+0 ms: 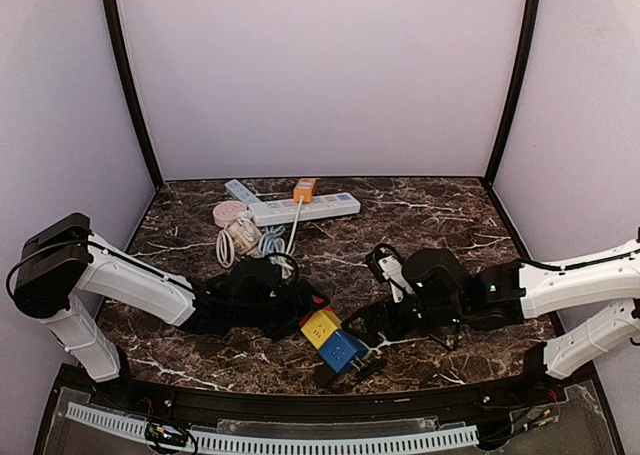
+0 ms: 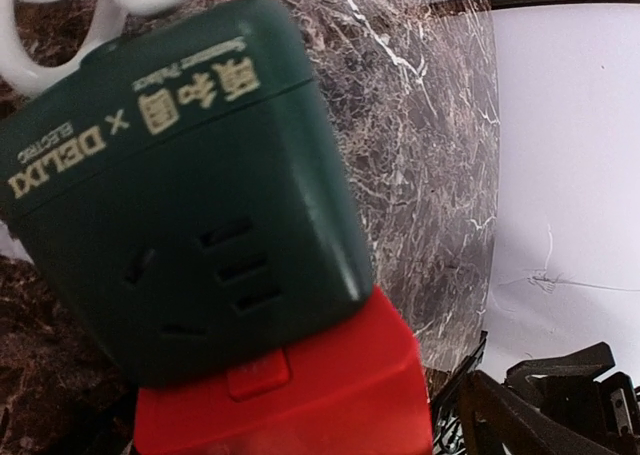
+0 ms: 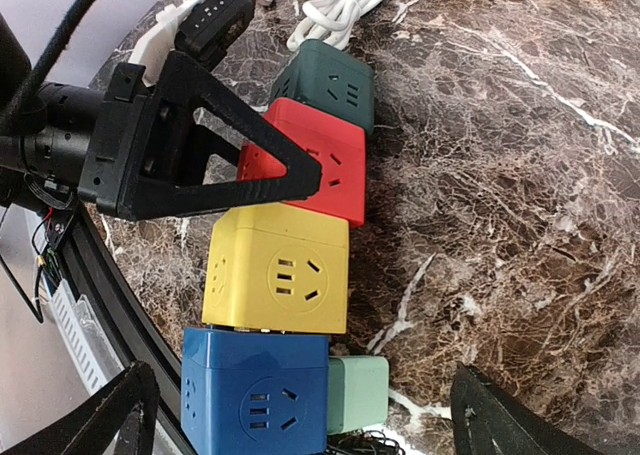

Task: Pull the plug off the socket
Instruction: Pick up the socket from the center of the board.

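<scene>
Four plastic socket cubes are chained on the near marble bench [image 3: 500,175]: green cube [image 3: 325,85], red cube [image 3: 320,165], yellow cube [image 3: 280,270], blue cube [image 3: 240,400]. One pale green plug [image 3: 358,393], set against the blue cube, is straddled by the wide-spread right gripper [image 3: 302,375]. The red cube is close to the open left gripper [image 1: 303,313].

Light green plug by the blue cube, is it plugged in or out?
Plugged in, it seems: the light green plug sits tight against the side of the blue cube, with no gap showing.
</scene>
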`<state>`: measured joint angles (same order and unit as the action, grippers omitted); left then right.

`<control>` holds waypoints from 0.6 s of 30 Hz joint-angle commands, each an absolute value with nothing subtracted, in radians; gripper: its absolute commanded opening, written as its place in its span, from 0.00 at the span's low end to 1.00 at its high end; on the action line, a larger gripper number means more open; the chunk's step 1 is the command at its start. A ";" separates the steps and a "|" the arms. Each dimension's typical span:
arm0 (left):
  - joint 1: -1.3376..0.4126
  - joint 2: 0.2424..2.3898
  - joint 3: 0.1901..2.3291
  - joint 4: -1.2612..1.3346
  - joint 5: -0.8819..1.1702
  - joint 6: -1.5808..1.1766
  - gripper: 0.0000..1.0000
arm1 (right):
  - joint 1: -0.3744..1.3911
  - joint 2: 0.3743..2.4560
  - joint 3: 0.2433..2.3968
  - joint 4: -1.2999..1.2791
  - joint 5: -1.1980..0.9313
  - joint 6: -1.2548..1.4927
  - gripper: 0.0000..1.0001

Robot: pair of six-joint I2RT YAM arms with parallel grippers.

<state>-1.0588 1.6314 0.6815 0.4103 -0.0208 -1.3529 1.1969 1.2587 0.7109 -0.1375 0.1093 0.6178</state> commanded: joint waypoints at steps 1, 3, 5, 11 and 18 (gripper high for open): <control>-1.063 1.639 0.694 0.336 -0.054 -1.402 1.00 | 1.204 1.221 0.681 -0.153 0.160 0.609 0.95; -1.063 1.641 0.705 0.306 -0.058 -1.404 1.00 | 1.204 1.212 0.673 -0.154 0.174 0.609 0.95; -1.064 1.645 0.716 0.279 -0.056 -1.402 0.98 | 1.204 1.202 0.660 -0.153 0.185 0.612 0.95; -1.063 1.663 0.725 0.277 -0.038 -1.412 0.83 | 1.204 1.191 0.635 -0.155 0.204 0.626 0.95; -1.063 1.683 0.730 0.295 -0.006 -1.433 0.65 | 1.204 1.173 0.616 -0.156 0.208 0.636 0.95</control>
